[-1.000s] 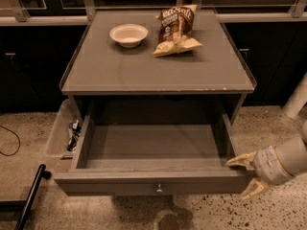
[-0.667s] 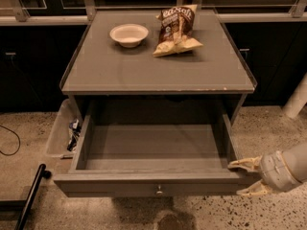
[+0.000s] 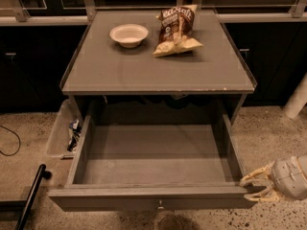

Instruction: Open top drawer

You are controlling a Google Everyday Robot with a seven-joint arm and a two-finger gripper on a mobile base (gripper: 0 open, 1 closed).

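One hand [image 3: 244,189] beside top drawer [image 3: 120,199]

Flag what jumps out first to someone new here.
The top drawer is pulled far out below the grey table, its deep box empty. The gripper sits at the drawer's front right corner. On the table, a white bowl and a chip bag lie beside each other.

This looks like an indoor workroom set up as a break room or kitchenette. It has a speckled stone-chip floor [image 3: 273,128] and dark base cabinets [image 3: 33,66] along the wall. A grey cabinet [image 3: 158,71] holds a white bowl [image 3: 128,34] and a chip bag [image 3: 176,30], and a clear plastic bin [image 3: 57,133] stands beside it. The gripper [image 3: 249,187] is at the open top drawer's [image 3: 153,152] right front corner.
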